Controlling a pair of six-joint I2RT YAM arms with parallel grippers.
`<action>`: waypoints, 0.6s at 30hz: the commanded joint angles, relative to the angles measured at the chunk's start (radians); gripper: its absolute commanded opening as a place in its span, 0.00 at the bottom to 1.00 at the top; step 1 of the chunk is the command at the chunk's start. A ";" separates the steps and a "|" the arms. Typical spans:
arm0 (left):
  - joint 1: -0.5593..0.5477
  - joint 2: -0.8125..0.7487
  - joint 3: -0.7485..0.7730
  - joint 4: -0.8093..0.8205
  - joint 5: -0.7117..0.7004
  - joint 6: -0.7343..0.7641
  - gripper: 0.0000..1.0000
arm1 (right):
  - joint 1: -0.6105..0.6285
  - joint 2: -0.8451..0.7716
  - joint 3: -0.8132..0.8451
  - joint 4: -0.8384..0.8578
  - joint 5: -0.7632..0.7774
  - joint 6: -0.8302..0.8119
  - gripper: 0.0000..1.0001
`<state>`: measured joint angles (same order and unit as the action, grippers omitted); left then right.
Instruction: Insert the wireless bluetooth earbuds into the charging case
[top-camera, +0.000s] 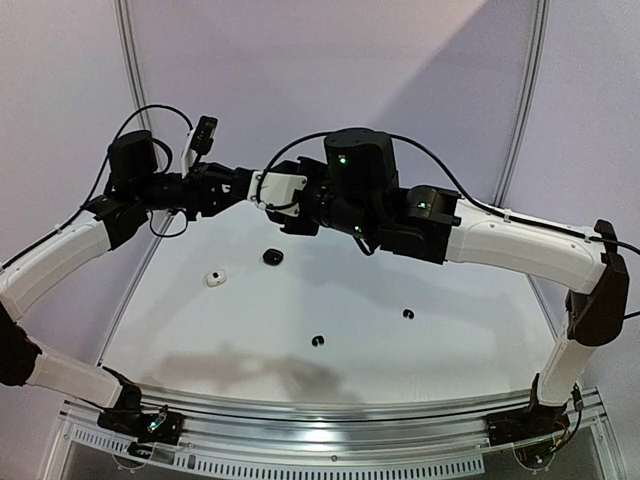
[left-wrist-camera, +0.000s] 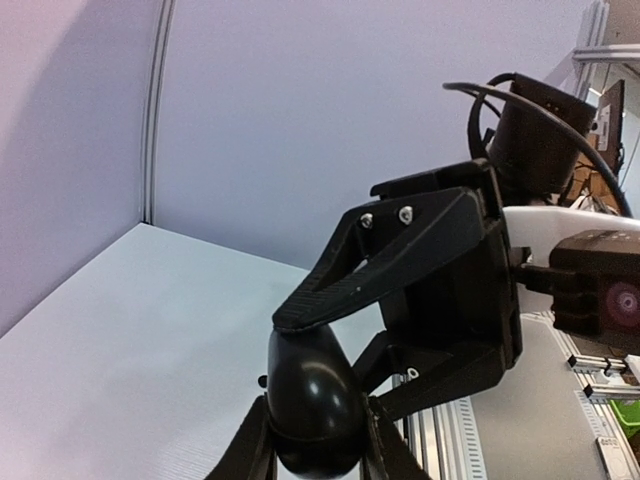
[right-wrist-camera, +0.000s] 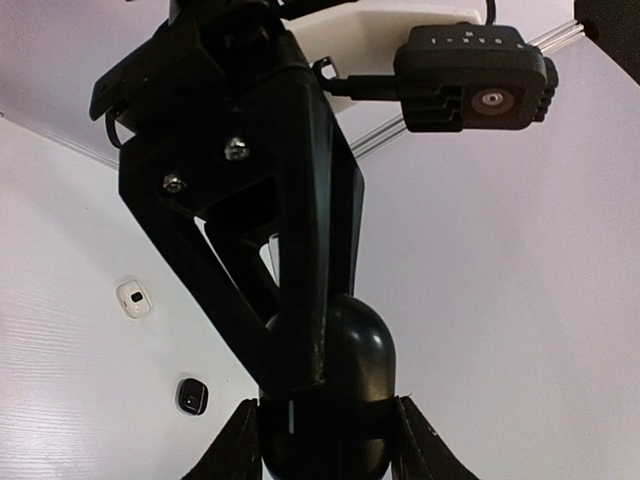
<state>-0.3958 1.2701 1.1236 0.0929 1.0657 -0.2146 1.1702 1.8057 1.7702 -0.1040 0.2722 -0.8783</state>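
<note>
Both arms are raised above the table and meet in mid-air. A glossy black oval charging case (left-wrist-camera: 312, 385) sits between the fingers of my left gripper (left-wrist-camera: 315, 435), which is shut on it. My right gripper (right-wrist-camera: 325, 435) is opening on the opposite side of the same case (right-wrist-camera: 355, 350). In the left wrist view one of its ribbed fingers (left-wrist-camera: 335, 295) lies across the top of the case. In the top view the two grippers (top-camera: 250, 188) (top-camera: 292, 208) hide the case. Two tiny black earbuds (top-camera: 318, 341) (top-camera: 407, 314) lie on the table.
A small white case (top-camera: 215, 278) and a small black case (top-camera: 272, 257) rest on the white table (top-camera: 450, 350) below the grippers, also seen in the right wrist view as the white case (right-wrist-camera: 134, 297) and the black case (right-wrist-camera: 192, 395). Purple walls enclose the back and sides.
</note>
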 joint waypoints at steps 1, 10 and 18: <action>-0.021 -0.014 -0.005 0.067 0.079 0.013 0.00 | 0.004 0.014 0.010 0.026 0.019 0.079 0.61; -0.004 -0.045 -0.092 0.317 0.160 0.047 0.00 | -0.115 -0.191 -0.061 -0.070 -0.462 0.644 0.88; -0.005 -0.039 -0.133 0.418 0.193 0.047 0.00 | -0.125 -0.189 -0.071 -0.139 -0.549 0.839 0.85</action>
<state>-0.4000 1.2358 1.0046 0.4309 1.2255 -0.1837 1.0351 1.5856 1.7042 -0.1993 -0.1738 -0.1898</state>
